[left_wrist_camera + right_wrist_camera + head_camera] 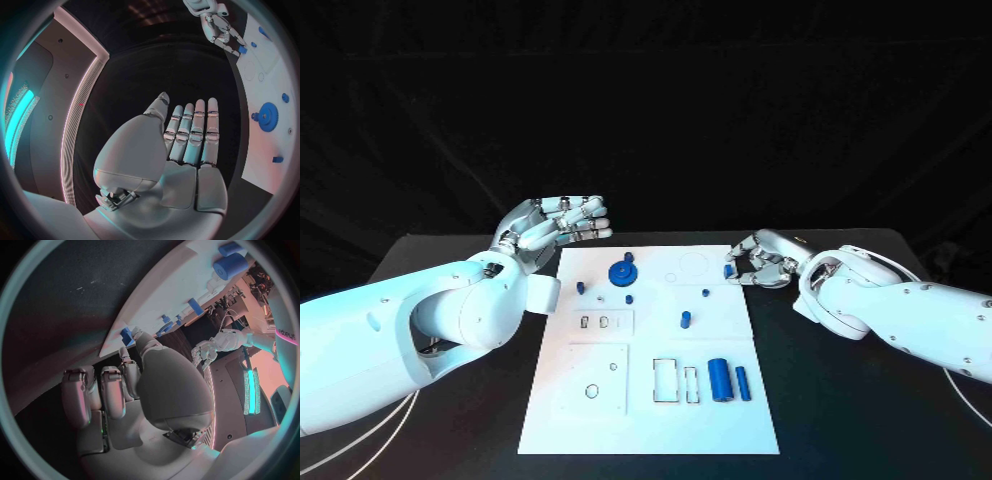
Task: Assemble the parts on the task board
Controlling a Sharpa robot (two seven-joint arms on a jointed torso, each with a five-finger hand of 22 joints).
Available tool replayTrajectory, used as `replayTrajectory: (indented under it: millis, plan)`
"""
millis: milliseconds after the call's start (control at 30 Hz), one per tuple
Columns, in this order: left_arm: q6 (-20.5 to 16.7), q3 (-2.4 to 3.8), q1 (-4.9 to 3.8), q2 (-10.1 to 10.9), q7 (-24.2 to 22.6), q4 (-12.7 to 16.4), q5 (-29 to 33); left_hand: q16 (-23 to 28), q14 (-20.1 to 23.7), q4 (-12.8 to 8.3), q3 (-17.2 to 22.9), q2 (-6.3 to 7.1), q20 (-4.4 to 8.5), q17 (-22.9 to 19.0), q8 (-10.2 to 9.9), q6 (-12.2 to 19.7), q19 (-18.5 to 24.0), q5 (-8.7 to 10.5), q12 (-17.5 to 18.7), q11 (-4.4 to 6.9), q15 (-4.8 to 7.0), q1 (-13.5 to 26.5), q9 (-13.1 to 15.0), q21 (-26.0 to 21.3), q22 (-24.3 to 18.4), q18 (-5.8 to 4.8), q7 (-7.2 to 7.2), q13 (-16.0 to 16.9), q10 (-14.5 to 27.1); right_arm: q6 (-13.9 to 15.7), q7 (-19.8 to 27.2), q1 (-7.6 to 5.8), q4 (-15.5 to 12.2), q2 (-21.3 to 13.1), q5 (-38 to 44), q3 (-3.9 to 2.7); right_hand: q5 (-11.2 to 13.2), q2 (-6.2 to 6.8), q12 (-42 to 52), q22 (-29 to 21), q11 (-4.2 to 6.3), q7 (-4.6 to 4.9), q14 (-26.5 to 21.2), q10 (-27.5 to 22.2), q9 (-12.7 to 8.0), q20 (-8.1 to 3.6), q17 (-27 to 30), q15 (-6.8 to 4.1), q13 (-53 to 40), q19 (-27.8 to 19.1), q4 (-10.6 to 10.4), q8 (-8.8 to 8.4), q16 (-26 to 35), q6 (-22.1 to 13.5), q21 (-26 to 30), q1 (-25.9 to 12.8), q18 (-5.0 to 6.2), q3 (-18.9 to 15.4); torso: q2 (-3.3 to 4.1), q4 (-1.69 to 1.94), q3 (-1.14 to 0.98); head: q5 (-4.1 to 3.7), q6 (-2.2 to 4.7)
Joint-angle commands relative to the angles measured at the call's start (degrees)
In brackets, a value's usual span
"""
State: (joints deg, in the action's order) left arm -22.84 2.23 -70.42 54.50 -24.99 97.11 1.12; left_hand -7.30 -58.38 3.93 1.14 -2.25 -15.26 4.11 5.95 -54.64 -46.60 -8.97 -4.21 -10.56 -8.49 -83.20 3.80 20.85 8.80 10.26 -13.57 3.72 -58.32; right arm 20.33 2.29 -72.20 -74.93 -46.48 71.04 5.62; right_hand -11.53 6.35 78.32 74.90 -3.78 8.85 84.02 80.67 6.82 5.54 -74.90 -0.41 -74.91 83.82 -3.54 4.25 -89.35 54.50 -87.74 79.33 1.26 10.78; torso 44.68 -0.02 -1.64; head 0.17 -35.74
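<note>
Head view, task board point(646, 400): white plate between the two hands, carrying the blue parts.
Left hand point(560, 222): raised beside the board's far left corner, palm up, fingers point(190, 132) straight and close together, holding nothing; no part touches them.
Right hand point(759, 260): low at the board's far right edge, fingers curled toward a small blue part point(730, 270) at their tips; whether they pinch it or only touch it cannot be told.
Gear point(623, 273): blue toothed wheel standing on the board, between the two hands, nearer the left fingers.
Cylinder point(720, 379): blue, lying well short of the right fingers, a thinner blue pin point(743, 383) just beside it.
Risk: judged, the small part may slip from the right fingertips if the hold is shallow; curled fingers could also nudge the board edge and shift the loose parts.
</note>
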Motion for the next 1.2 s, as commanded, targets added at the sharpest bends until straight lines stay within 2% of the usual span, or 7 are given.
replayTrajectory:
  millis: [33,100,133,267,433,867,1200]
  plan:
    - [1.1,0.03,-0.04,-0.2,-0.3,0.1,0.1,0.3,-0.4,-0.2,0.3,-0.05,-0.16,0.0,-0.3,-0.3,0.2,-0.01,0.3,-0.11,0.05,0.3,0.0,0.1,-0.1,0.23,-0.11,0.0,-0.2,0.2,-0.8,0.07,0.0,0.3,1.1,0.00,-0.2,-0.82,0.5,12.7,-0.17,0.06,5.8,0.6,0.2,0.28,-14.5,0.15,-4.9,4.7,0.0,0.61,-0.4,1.0,-0.1,-0.1,-0.57,0.5,0.00,0.07,0.04,0.19,0.09]
    - [1.1,0.03,-0.04,-0.2,-0.3,0.1,0.1,0.3,-0.4,-0.2,0.3,-0.05,-0.16,0.0,-0.3,-0.3,0.2,-0.01,0.3,-0.11,0.05,0.3,0.0,0.1,-0.1,0.23,-0.11,0.0,-0.2,0.2,-1.1,0.09,0.0,0.5,1.2,0.00,-0.1,-1.09,0.8,12.8,-0.12,-0.02,5.8,0.9,0.3,0.26,-14.5,0.13,-5.2,4.7,0.0,1.01,-0.4,2.0,-0.2,-0.2,-0.60,0.7,0.02,0.12,0.03,0.12,0.15]
    - [1.0,0.03,-0.04,-0.2,-0.3,0.0,0.1,0.3,-0.4,-0.2,0.3,-0.05,-0.16,0.0,-0.3,-0.3,0.2,-0.01,0.3,-0.11,0.05,0.3,0.0,0.1,-0.1,0.23,-0.11,0.0,-0.2,0.2,-1.2,0.10,0.1,0.6,1.2,0.00,-0.1,-1.29,1.0,12.9,-0.04,-0.11,5.9,1.1,0.4,0.23,-14.6,0.08,-5.4,4.8,0.1,1.22,-0.4,2.6,-0.3,-0.2,-0.63,0.9,-0.02,-0.04,0.00,0.22,0.16]
    - [0.9,0.03,-0.04,-0.2,-0.4,0.0,0.1,0.3,-0.4,-0.2,0.3,-0.05,-0.16,0.0,-0.3,-0.3,0.2,-0.01,0.3,-0.11,0.05,0.3,0.0,0.1,-0.1,0.23,-0.11,0.0,-0.2,0.0,-1.5,0.11,0.3,0.9,1.2,0.00,-0.2,-1.60,1.4,13.1,0.17,-0.37,5.9,1.4,0.5,0.12,-14.8,-0.08,-5.8,4.9,0.2,1.66,-0.5,3.8,-0.4,-0.2,-0.68,1.3,0.02,-0.03,0.01,0.23,0.14]
    - [0.9,0.03,-0.04,-0.1,-0.4,0.0,0.1,0.3,-0.4,-0.2,0.3,-0.07,-0.16,0.0,-0.4,-0.3,0.2,-0.02,0.3,-0.11,0.05,0.3,0.0,0.1,-0.1,0.23,-0.12,0.0,-0.2,-0.1,-1.7,0.11,0.4,1.1,1.2,0.00,-0.2,-1.69,1.5,13.2,0.23,-0.44,5.9,1.5,0.5,0.07,-14.8,-0.13,-5.8,5.0,0.2,1.74,-0.5,4.1,-0.5,-0.1,-0.70,1.5,-0.01,-0.08,0.00,0.53,-0.29]
    - [0.9,0.04,-0.04,0.0,-0.4,0.0,0.1,0.3,-0.4,-0.2,0.3,-0.07,-0.16,0.0,-0.4,-0.3,0.2,-0.02,0.3,-0.11,0.05,0.3,0.0,0.1,-0.1,0.23,-0.12,0.0,-0.2,0.4,-2.0,0.11,1.0,1.3,1.2,0.00,-0.2,-2.30,1.8,13.5,0.49,-0.73,6.0,1.7,0.5,-0.13,-15.0,-0.36,-6.1,5.2,0.5,2.00,-0.6,5.0,-0.8,0.0,-0.80,2.2,0.01,-0.09,-0.07,0.36,-0.38]
    - [0.9,0.04,-0.04,0.0,-0.4,0.0,0.1,0.3,-0.4,-0.2,0.3,-0.07,-0.16,0.0,-0.4,-0.3,0.2,-0.02,0.3,-0.11,0.05,0.3,0.0,0.1,-0.1,0.23,-0.12,0.0,-0.2,2.2,-2.1,0.11,1.0,1.7,0.9,0.00,-0.4,-3.62,2.8,14.1,1.62,-2.12,6.0,2.7,1.1,-0.83,-15.1,-1.26,-7.0,5.5,0.6,3.54,-0.7,8.2,-1.3,-0.2,-0.96,3.3,0.01,-0.07,-0.08,0.27,-0.49]
